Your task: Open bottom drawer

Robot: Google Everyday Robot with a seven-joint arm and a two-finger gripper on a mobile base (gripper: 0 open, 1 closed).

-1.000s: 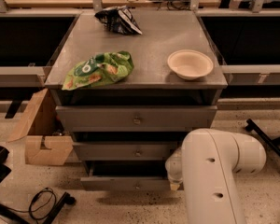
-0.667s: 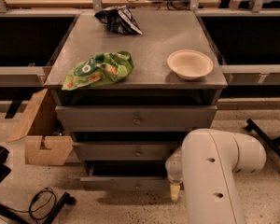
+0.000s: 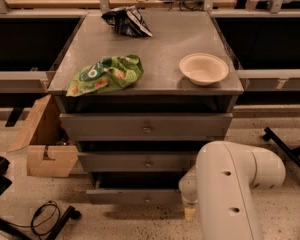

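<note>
The grey cabinet (image 3: 150, 59) has three stacked drawers. The bottom drawer (image 3: 130, 196) is the lowest one, with a small round knob (image 3: 148, 199) at its centre. It stands pulled out a little, with a dark gap above its front. The middle drawer (image 3: 135, 161) and top drawer (image 3: 145, 126) also show dark gaps above their fronts. My gripper (image 3: 189, 209) hangs under my white arm (image 3: 230, 189), at the right end of the bottom drawer's front and right of the knob. The arm hides most of the gripper.
On the cabinet top lie a green chip bag (image 3: 106, 74), a beige bowl (image 3: 204, 68) and a dark bag (image 3: 126, 21). An open cardboard box (image 3: 45, 141) stands left of the cabinet. A cable (image 3: 45, 216) lies on the floor, and a black leg (image 3: 285, 146) stands at right.
The gripper's tip shows slightly lower beside the bottom drawer's right end. The drawer front and the things on top have not visibly moved.
</note>
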